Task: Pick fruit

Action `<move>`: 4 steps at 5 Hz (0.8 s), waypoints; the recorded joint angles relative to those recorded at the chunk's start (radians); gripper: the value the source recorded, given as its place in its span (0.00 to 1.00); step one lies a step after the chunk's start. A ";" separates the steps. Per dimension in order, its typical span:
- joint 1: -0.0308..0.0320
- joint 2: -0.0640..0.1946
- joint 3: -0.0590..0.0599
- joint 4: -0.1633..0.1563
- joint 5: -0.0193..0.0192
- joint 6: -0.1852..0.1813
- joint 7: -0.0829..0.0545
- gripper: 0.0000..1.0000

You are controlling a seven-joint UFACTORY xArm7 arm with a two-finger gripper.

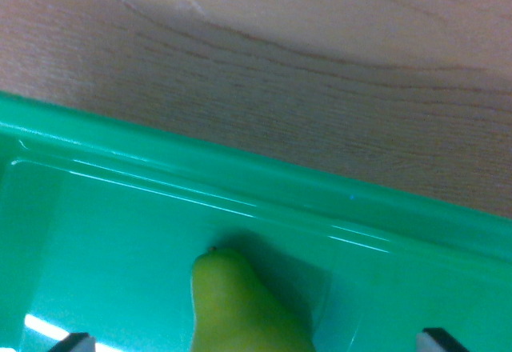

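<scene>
Framing: a green tray [160, 160] was seen on the wooden tabletop [320, 64].
Fruit: a yellow-green pear [240, 308] was lodged inside the tray, near its rim.
Tool [256, 342]: fingertips were spread wide on either side of the pear.

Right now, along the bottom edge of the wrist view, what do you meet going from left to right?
Left fingertip → pear → right fingertip, all over the green tray. The gripper stands open, a fingertip on each side of the pear and clear of it.

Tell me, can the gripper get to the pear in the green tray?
Probably yes. The pear lies in the green tray between the gripper fingertips, with nothing on top of it.
</scene>
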 joint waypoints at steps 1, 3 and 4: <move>-0.0021 0.015 0.000 -0.031 -0.0004 -0.045 -0.029 0.00; -0.0041 0.029 0.000 -0.061 -0.0007 -0.089 -0.058 0.00; -0.0041 0.029 0.000 -0.061 -0.0007 -0.089 -0.058 0.00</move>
